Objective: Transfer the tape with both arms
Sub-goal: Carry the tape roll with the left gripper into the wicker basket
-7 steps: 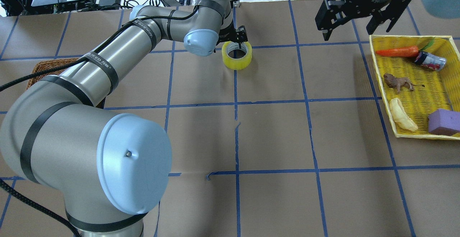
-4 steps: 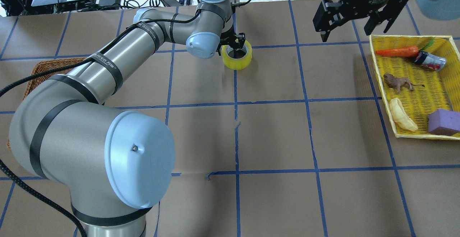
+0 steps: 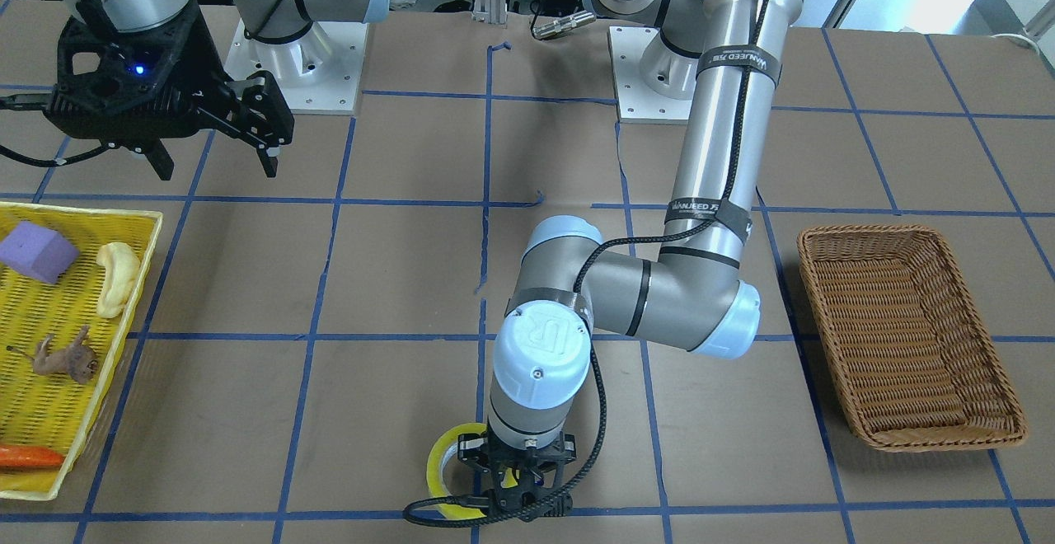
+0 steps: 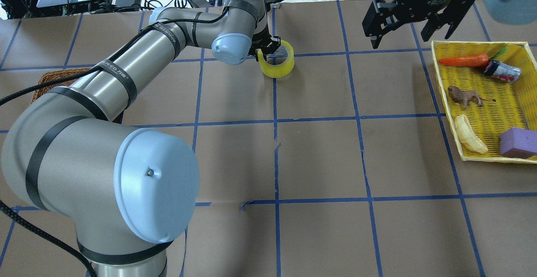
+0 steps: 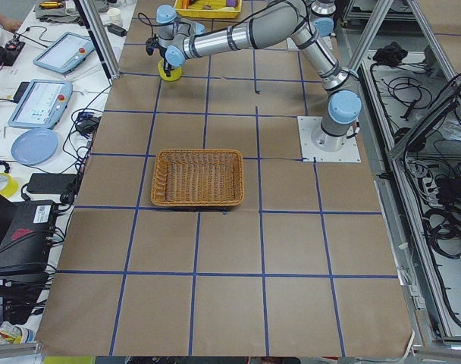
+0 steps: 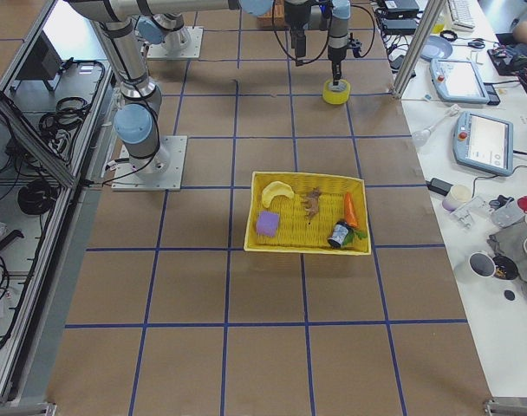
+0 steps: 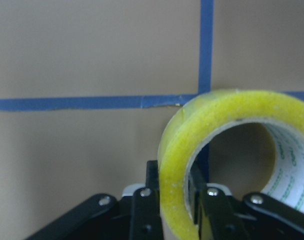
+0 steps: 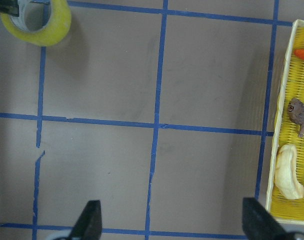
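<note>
Plainly, the tape is found at 12 o'clock on the table in the overhead view, over a crossing of the blue grid lines. It is tilted rather than laid flat, and whether its lower edge touches the table cannot be told. Its wall is clamped by the left hand. In the left wrist view one of the fingers is seen outside the yellow band and the other inside the white core.

From the tape, the right hand is placed at about 2 o'clock, well apart and held above the table. Its fingers are spread wide and nothing is held between them.

At 3 o'clock on the table a yellow tray is set. In it are laid a carrot, a small can on its side, a brown animal figure, a banana and a purple block. At 9 o'clock a brown wicker basket is placed, largely hidden behind the left arm in the overhead view.
</note>
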`<control>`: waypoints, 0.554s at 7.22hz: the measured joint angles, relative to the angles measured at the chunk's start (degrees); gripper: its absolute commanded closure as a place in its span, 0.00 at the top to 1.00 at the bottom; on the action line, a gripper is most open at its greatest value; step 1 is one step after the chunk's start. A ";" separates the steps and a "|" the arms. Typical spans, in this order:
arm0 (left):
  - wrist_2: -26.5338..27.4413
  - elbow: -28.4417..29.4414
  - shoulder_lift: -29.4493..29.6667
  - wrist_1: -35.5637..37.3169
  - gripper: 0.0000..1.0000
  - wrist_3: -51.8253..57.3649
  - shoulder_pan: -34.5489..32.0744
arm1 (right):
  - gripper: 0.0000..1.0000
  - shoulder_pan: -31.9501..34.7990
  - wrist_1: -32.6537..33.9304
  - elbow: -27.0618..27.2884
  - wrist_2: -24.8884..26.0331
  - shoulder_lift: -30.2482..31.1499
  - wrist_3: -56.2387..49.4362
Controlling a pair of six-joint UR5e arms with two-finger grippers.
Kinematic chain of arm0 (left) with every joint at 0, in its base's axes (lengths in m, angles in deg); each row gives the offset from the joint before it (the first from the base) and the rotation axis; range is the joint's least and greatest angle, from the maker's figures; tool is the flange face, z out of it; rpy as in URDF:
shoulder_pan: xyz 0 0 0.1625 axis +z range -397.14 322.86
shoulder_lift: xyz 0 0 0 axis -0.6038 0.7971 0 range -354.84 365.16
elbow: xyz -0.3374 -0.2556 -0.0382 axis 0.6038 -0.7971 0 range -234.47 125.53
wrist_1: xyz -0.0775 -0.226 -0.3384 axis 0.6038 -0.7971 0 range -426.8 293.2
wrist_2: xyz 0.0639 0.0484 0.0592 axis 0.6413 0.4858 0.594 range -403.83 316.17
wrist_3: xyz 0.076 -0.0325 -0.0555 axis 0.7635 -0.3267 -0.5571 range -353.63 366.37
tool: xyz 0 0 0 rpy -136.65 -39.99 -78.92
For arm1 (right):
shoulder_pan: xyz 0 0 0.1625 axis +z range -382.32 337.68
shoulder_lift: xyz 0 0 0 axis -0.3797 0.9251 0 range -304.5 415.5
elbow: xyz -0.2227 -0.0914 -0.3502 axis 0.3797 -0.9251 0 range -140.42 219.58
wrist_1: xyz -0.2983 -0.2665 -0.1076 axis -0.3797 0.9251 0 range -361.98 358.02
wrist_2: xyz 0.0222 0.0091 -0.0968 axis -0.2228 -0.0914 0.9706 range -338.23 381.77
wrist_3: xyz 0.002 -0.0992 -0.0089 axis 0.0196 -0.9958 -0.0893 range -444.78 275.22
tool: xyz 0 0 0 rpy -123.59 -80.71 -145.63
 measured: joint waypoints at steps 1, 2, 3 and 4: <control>-0.09 0.01 -2.07 -2.53 0.00 1.42 1.92 | 1.00 0.00 -0.02 0.00 -0.01 0.01 0.00; 0.02 0.04 -5.23 -7.99 0.00 5.07 5.04 | 1.00 0.00 -0.02 0.00 0.00 0.00 0.02; 0.19 -0.15 -8.58 -13.96 0.00 10.43 9.49 | 1.00 -0.01 0.02 -0.01 0.02 -0.03 0.05; 0.33 -0.74 -11.70 -18.87 0.00 17.29 14.62 | 1.00 -0.01 0.04 -0.03 0.01 -0.08 0.08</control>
